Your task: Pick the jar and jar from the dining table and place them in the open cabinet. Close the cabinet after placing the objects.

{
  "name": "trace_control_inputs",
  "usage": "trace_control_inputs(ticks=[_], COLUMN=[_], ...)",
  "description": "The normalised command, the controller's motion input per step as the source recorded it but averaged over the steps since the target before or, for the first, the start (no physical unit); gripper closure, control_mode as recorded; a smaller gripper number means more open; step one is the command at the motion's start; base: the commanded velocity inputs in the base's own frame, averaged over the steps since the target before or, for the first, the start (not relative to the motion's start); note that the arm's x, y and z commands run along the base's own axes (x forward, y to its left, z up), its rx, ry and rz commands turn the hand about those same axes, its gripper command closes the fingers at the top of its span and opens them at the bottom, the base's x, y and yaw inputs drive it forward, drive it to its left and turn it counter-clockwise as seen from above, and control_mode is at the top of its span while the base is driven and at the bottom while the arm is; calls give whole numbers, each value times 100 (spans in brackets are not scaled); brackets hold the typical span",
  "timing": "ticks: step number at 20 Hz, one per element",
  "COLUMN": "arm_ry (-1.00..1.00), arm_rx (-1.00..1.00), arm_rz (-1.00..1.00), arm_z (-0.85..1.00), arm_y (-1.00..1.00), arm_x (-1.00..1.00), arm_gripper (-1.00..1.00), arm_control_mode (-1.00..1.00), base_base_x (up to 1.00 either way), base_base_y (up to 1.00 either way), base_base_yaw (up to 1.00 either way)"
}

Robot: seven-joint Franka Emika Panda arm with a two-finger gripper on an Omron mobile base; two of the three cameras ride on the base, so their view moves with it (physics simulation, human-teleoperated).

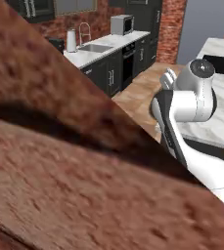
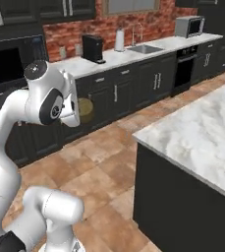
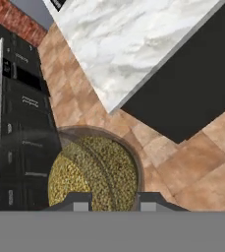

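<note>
Jar [image 3: 94,172] with olive-yellow filling sits gripped between the narrowly parted pincer [image 3: 115,201] tips, directly at twelve o'clock ahead, tabletop [image 3: 133,44] beyond at one o'clock.

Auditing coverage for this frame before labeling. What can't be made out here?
- Left base view: a blurred brick-textured surface close to the lens hides most of the scene.
- Olive-yellow jar: its lower part is cut off at the hand view's bottom; in the right base view it peeks out behind the arm.
- Pincer: tips barely visible, so the contact with the jar is unclear.
- Dining table: cut by the frame edge.
</note>
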Motion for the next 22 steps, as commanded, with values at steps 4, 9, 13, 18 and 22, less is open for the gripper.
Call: trace_control_inputs(ticks=[4,9,13,18,22], arm_ry=[0,0,0,0,0], arm_rx=[0,0,0,0,0], arm_rz=[0,0,0,0,0], arm_z=[0,0,0,0,0], arm_y=[0,0,0,0,0], arm_x=[0,0,0,0,0], arm_gripper=[100,100,100,100,100], arm_control_mode=[100,100,100,100,100], base_base_x=[57,61,61,70,79], base_base_y=[67,71,75,77,77], base_base_yaw=[-44,-43,-42,-40,-40])
